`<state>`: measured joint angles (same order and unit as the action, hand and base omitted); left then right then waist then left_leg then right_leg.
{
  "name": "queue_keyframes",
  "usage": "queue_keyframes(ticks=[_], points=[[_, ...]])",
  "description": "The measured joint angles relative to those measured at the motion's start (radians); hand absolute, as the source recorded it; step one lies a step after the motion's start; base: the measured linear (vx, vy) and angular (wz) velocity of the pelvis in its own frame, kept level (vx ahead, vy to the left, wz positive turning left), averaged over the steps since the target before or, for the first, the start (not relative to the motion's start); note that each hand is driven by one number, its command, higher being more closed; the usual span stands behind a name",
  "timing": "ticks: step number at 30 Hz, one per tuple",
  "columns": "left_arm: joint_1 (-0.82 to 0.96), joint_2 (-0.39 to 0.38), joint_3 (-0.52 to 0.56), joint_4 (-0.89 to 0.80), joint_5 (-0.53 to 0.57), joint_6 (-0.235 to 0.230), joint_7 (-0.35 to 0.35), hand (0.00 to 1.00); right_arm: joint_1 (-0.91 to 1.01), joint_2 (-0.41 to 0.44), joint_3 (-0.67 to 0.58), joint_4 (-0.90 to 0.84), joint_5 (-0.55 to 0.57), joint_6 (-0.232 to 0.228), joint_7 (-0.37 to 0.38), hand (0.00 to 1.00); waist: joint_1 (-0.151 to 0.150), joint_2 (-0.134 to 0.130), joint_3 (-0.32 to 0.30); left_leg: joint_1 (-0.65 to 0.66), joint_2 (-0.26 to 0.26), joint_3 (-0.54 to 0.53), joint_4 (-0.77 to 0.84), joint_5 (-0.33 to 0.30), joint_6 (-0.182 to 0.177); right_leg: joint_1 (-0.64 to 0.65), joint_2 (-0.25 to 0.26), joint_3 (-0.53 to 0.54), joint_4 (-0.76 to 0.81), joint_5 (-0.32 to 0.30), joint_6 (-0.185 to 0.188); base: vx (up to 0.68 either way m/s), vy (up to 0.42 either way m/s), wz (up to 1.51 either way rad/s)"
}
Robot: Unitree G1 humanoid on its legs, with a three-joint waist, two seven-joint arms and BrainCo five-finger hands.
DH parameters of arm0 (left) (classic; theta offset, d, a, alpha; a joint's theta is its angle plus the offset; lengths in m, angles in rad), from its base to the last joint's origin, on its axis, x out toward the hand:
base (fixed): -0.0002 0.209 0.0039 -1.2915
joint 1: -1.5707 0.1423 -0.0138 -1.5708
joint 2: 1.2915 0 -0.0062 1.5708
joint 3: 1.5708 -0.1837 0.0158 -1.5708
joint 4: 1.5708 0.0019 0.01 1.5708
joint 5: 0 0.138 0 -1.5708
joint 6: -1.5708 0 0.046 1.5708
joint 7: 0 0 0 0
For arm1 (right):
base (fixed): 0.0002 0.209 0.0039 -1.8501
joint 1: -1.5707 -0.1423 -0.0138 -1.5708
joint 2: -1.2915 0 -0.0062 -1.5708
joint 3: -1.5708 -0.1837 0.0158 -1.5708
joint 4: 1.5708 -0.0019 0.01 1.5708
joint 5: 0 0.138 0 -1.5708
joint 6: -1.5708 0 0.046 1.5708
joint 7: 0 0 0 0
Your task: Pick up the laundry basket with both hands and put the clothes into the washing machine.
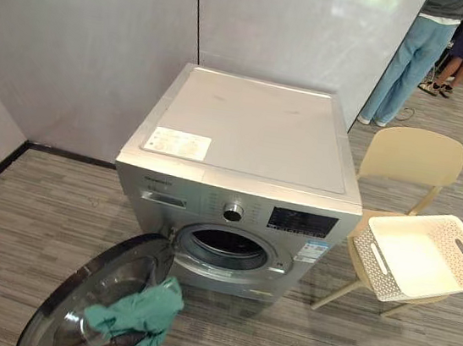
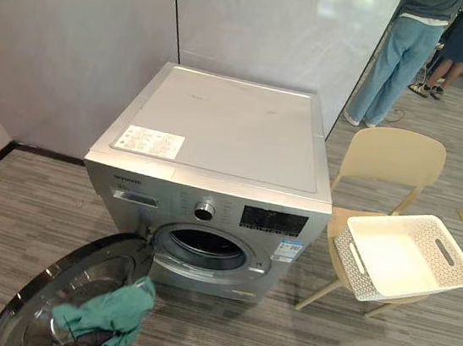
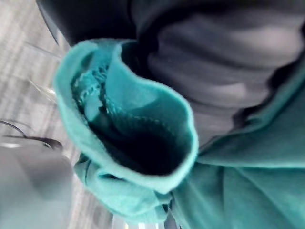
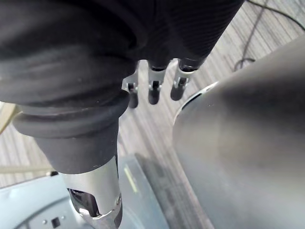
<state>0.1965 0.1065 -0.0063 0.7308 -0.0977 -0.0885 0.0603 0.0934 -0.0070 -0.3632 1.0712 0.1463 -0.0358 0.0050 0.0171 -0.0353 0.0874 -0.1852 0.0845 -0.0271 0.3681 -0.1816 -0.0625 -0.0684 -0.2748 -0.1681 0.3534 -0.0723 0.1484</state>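
Drum mouth (image 1: 226, 246) stands unblocked; the open door (image 1: 102, 280) flanks its left.

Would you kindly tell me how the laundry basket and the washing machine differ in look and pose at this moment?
The laundry basket is white with perforated walls; the washing machine is silver-grey with smooth panels. The basket sits tilted on a beige chair; the machine stands level on the floor. The basket is far smaller than the machine. Both are open, the machine with its round door swung out, and the teal garment lies in neither.
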Motion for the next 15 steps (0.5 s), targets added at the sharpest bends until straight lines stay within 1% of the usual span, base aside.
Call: queue_keyframes(ticks=[1,2,3,4,5,6,7,8,10,11,13,14,15], points=[[-0.002,-0.018,-0.002,-0.071,-0.011,-0.005,-0.007,1.00,-0.007,-0.001,0.029,-0.015,-0.001,-0.002,0.000,0.00,0.002,-0.006,0.024,-0.056,0.015,0.001,0.093,-0.033,-0.015,-0.028,0.006,-0.001,0.032,-0.068,0.017,-0.21,-0.145,-0.17],[-0.008,-0.029,-0.001,-0.100,-0.018,-0.009,-0.008,1.00,-0.015,-0.002,0.033,-0.029,0.001,0.000,0.001,0.00,0.003,0.001,0.046,-0.084,0.029,0.001,0.145,-0.052,-0.025,-0.048,0.014,0.003,0.064,-0.098,0.036,-0.26,-0.117,-0.25],[-0.024,-0.050,-0.002,-0.150,-0.030,-0.010,-0.012,1.00,-0.033,-0.008,0.048,-0.064,0.000,-0.004,0.000,0.00,0.003,0.010,0.092,-0.122,0.056,-0.005,0.222,-0.076,-0.040,-0.097,0.034,0.011,0.158,-0.138,0.028,-0.28,-0.116,-0.21],[-0.037,-0.064,-0.012,-0.193,-0.054,-0.011,-0.012,1.00,-0.047,-0.014,0.068,-0.085,0.000,-0.005,-0.001,0.00,0.001,0.003,0.126,-0.157,0.067,-0.005,0.266,-0.082,-0.049,-0.160,0.035,0.029,0.255,-0.182,0.036,-0.27,-0.139,-0.20],[-0.052,-0.072,-0.027,-0.221,-0.080,-0.012,-0.011,1.00,-0.059,-0.020,0.083,-0.096,0.000,-0.006,-0.002,0.00,0.000,0.000,0.149,-0.187,0.076,-0.004,0.294,-0.085,-0.054,-0.206,0.036,0.037,0.311,-0.203,0.032,-0.24,-0.186,-0.14],[-0.079,-0.083,-0.034,-0.256,-0.109,-0.012,-0.009,1.00,-0.074,-0.022,0.098,-0.120,0.001,-0.006,-0.004,0.00,-0.001,0.000,0.178,-0.238,0.091,-0.006,0.337,-0.088,-0.061,-0.268,0.042,0.042,0.378,-0.224,0.021,-0.23,-0.193,-0.07],[-0.096,-0.088,-0.034,-0.271,-0.124,-0.013,-0.006,1.00,-0.082,-0.024,0.104,-0.134,0.002,-0.006,-0.005,0.00,-0.001,0.001,0.188,-0.266,0.100,-0.010,0.359,-0.090,-0.067,-0.301,0.043,0.043,0.411,-0.235,0.015,-0.20,-0.168,0.00],[-0.132,-0.092,-0.031,-0.278,-0.143,-0.016,0.003,1.00,-0.094,-0.025,0.117,-0.159,0.004,-0.005,-0.008,0.00,-0.001,0.000,0.203,-0.306,0.111,-0.015,0.390,-0.090,-0.071,-0.346,0.041,0.042,0.455,-0.249,0.017,-0.17,-0.140,0.05],[-0.254,-0.087,-0.019,-0.280,-0.212,-0.017,0.046,1.00,-0.116,-0.038,0.165,-0.210,0.012,-0.006,-0.021,0.00,-0.001,-0.013,0.257,-0.399,0.123,-0.025,0.471,-0.097,-0.087,-0.455,0.037,0.056,0.576,-0.287,0.001,-0.19,-0.127,-0.01],[-0.285,-0.081,-0.018,-0.284,-0.229,-0.017,0.060,1.00,-0.127,-0.041,0.177,-0.225,0.013,-0.006,-0.024,0.00,0.000,-0.017,0.267,-0.421,0.126,-0.025,0.488,-0.100,-0.092,-0.484,0.038,0.062,0.601,-0.292,-0.003,-0.17,-0.085,-0.10],[-0.405,-0.058,0.020,-0.298,-0.268,-0.025,0.107,1.00,-0.158,-0.044,0.203,-0.283,0.022,-0.010,-0.028,0.00,-0.003,-0.026,0.298,-0.506,0.141,-0.024,0.543,-0.102,-0.098,-0.587,0.044,0.083,0.674,-0.307,-0.003,-0.15,-0.060,-0.22],[-0.474,-0.040,0.051,-0.298,-0.288,-0.031,0.136,1.00,-0.178,-0.049,0.218,-0.308,0.025,-0.017,-0.029,0.00,-0.003,-0.027,0.309,-0.555,0.152,-0.023,0.571,-0.105,-0.102,-0.642,0.055,0.092,0.704,-0.309,-0.005,-0.12,-0.034,-0.29],[-0.505,-0.027,0.067,-0.298,-0.294,-0.032,0.148,1.00,-0.184,-0.053,0.224,-0.320,0.030,-0.023,-0.030,0.00,-0.004,-0.028,0.315,-0.574,0.159,-0.024,0.584,-0.106,-0.104,-0.664,0.060,0.095,0.715,-0.310,-0.007,-0.09,-0.019,-0.30]])
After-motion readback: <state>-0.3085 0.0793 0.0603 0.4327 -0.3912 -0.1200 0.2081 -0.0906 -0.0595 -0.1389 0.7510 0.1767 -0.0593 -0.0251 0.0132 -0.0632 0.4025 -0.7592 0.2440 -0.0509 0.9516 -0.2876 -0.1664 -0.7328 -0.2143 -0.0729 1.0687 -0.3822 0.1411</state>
